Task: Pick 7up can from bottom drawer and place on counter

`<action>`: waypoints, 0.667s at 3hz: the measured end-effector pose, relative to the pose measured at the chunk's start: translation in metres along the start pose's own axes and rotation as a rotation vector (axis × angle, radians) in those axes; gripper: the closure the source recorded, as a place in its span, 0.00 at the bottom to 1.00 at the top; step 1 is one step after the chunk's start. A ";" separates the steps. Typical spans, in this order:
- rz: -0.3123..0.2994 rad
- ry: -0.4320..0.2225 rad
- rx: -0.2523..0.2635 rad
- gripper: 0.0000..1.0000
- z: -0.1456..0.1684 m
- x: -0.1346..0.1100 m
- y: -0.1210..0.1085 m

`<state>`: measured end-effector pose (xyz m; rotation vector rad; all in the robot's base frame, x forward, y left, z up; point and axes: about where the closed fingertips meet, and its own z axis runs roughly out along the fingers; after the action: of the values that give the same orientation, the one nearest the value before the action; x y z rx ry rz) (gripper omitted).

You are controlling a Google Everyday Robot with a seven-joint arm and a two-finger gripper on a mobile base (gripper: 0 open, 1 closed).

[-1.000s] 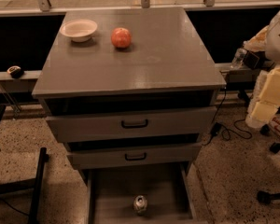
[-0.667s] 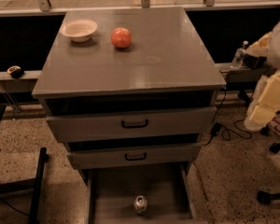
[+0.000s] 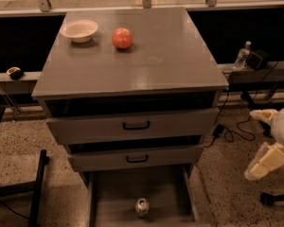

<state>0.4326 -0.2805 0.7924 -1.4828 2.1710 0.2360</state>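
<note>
The 7up can point(image 3: 142, 207) stands upright in the open bottom drawer point(image 3: 114, 196), near its front middle, silver top showing. The counter point(image 3: 146, 67) is the grey top of the cabinet above it. My gripper point(image 3: 266, 156) is a cream-coloured piece on the white arm at the right edge of the view. It hangs beside the cabinet at about the height of the middle drawer, well to the right of the can and above it. It holds nothing that I can see.
A white bowl point(image 3: 79, 30) and a red-orange apple point(image 3: 122, 38) sit at the counter's back left. Two upper drawers with black handles point(image 3: 136, 125) stick out slightly. A water bottle point(image 3: 243, 56) and a black box point(image 3: 258, 59) stand on the right ledge. Cables point(image 3: 234, 131) lie on the floor.
The arm with my gripper has dropped from beside the counter top to drawer height at the right. The bottle and box behind it now show. The can has not moved.
</note>
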 end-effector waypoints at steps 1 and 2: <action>-0.005 -0.004 0.005 0.00 0.004 0.004 -0.001; -0.023 -0.123 -0.079 0.00 0.048 0.003 0.004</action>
<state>0.4424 -0.2616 0.7489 -1.4948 2.0671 0.3986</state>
